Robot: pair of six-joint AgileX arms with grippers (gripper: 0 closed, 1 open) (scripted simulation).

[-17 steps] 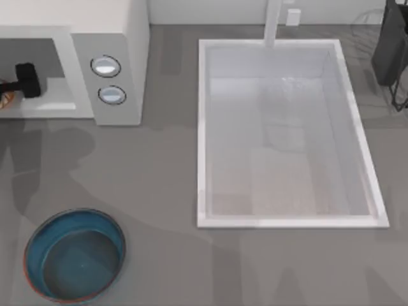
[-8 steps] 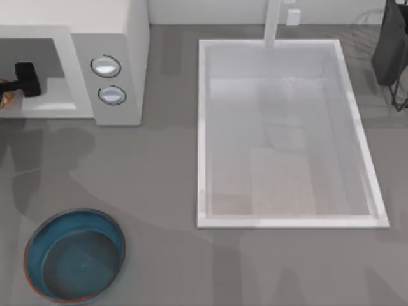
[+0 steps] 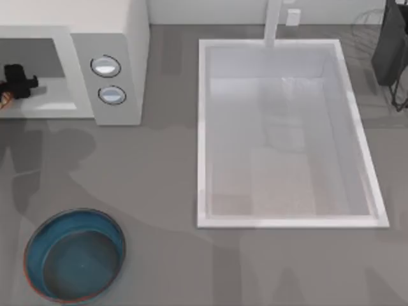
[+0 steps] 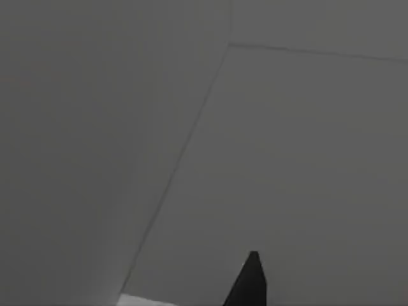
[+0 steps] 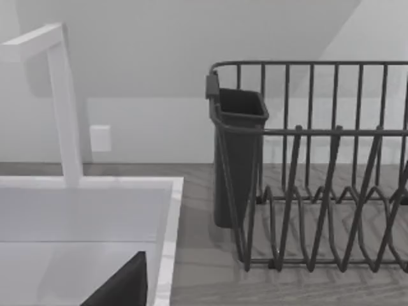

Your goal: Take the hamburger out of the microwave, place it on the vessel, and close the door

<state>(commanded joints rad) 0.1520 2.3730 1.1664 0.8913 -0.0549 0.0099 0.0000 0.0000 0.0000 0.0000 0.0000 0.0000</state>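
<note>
One microwave stands at the counter's far left corner, its cavity open toward the front; two round knobs sit one above the other on its grey panel. The door cannot be made out. The left gripper is inside the cavity at the left edge, and beside it a small orange-brown sliver, apparently the hamburger, touches the dark fingers; whether the claw is clamped on it, apart or together cannot be told. The left wrist view shows plain grey cavity walls and one dark fingertip.

One vessel, teal inside with a reddish-brown rim, sits at the near left corner, holding nothing, well apart from the microwave.

One white sink occupies the centre-right of the counter, with one white faucet at its far edge. One dark wire dish rack with one dark cutlery cup stands at the far right corner, near the parked right arm; one right fingertip shows, claw state indeterminable
</note>
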